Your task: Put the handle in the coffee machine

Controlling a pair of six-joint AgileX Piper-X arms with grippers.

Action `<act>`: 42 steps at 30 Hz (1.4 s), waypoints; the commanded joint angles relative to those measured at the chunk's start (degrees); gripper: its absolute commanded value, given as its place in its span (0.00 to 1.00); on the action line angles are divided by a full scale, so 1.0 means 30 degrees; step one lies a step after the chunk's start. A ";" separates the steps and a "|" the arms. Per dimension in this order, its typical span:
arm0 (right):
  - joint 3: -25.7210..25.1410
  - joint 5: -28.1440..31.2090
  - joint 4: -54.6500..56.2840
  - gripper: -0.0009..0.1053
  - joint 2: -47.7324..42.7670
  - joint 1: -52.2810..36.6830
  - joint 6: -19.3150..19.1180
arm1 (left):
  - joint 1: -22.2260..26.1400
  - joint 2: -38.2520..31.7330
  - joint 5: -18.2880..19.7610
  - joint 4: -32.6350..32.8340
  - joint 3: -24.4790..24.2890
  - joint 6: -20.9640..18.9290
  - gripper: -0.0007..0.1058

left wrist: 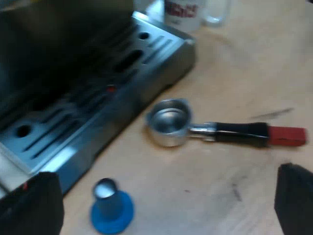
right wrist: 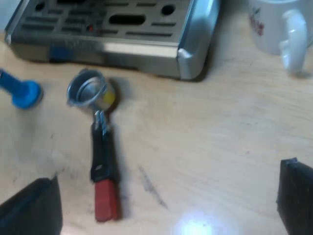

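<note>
left tool (left wrist: pixel 161 215) spread wide, empty, right tool (right wrist: pixel 161 210) wide too, metal holder with black handle and red end (left wrist: pixel 225 131) loose on wooden bench (left wrist: pixel 244 63) just ahead of both tools, blue tamper (left wrist: pixel 112 208) closer to left tool, steel espresso machine (left wrist: pixel 98 98) beyond

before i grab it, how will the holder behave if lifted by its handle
The holder looks stiff: metal cup, solid handle. Likely cup-heavy, so gripped near the red end it may droop. Lying flat on the table, a push would probably swing it round rather than roll it.
</note>
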 commanded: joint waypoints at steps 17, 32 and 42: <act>-0.0175 0.4966 -0.3292 0.86 0.7262 0.8556 0.4137 | -0.8192 0.4617 0.1114 -0.0088 -0.0127 0.0602 0.84; -0.0175 0.8664 -0.5849 0.19 1.2910 1.3119 0.7315 | -0.8748 0.7530 0.1014 -0.1250 -0.0127 0.0888 0.84; 0.0518 0.7624 -0.7285 0.01 1.5616 1.3111 0.8297 | -0.8748 0.7630 0.1014 -0.1512 -0.0127 0.0888 0.84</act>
